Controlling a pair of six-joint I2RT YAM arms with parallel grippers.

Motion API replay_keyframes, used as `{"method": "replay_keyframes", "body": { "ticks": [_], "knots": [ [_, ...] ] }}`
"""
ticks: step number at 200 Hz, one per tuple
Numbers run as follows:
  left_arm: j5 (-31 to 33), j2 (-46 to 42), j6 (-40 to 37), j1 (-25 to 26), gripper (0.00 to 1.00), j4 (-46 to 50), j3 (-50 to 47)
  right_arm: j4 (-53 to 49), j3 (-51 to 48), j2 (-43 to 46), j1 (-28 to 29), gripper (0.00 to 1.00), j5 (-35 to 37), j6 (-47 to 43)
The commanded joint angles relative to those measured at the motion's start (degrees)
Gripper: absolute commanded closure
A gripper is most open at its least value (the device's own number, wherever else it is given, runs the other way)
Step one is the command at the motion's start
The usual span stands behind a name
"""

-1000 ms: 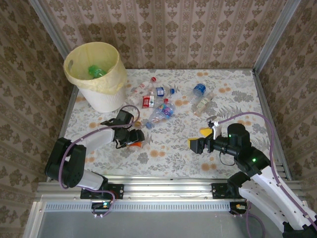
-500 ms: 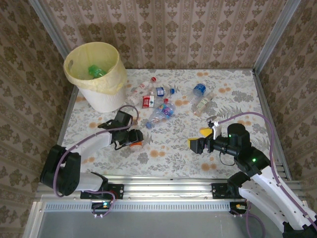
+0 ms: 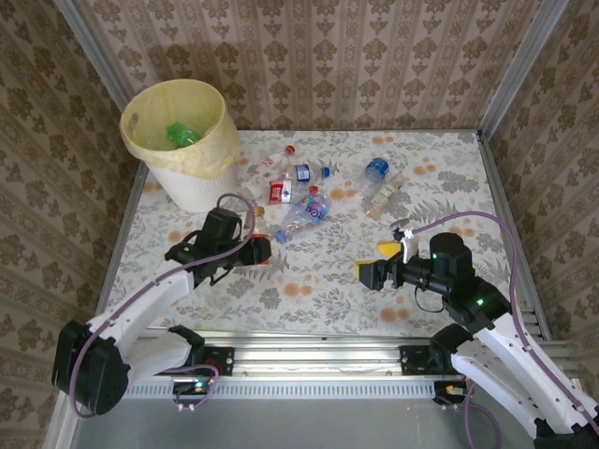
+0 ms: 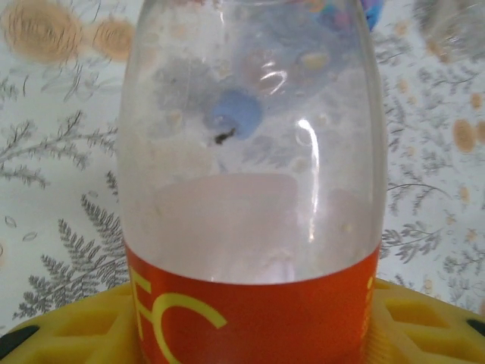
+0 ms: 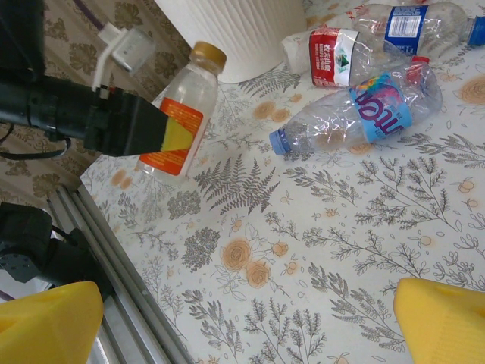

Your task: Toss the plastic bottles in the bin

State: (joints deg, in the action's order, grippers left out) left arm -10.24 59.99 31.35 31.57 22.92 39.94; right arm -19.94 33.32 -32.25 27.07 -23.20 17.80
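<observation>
- Bin (image 3: 198, 182): far-left corner of tabletop.
- Loose bottles (image 3: 304, 213): middle, toward far edge.
- Orange-label bottle (image 5: 182, 114): near-upright, near bin, clamped across label by left gripper (image 5: 168, 135).
- Best approach: raise above rim, centre over mouth, then release.
- Right gripper (image 3: 376, 260): spread wide, empty.

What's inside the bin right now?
One green bottle lies inside the bin, against the yellow liner. The near rim hides part of the bottom, so anything lying there cannot be seen.
</observation>
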Motion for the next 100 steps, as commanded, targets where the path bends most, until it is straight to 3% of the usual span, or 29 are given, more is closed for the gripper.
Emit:
{"method": "replay_keyframes", "body": {
  "ticks": [1,100],
  "knots": [
    [-0.16,-4.04,-4.59,0.51,0.48,-2.96,2.13,-0.08,-0.36,0.19,0.35,0.0,-0.79,0.04],
    [-2.46,-11.39,-10.79,0.44,0.48,-13.0,3.78,0.92,-0.19,0.92,0.35,0.0,-1.98,0.2]
  ]
}}
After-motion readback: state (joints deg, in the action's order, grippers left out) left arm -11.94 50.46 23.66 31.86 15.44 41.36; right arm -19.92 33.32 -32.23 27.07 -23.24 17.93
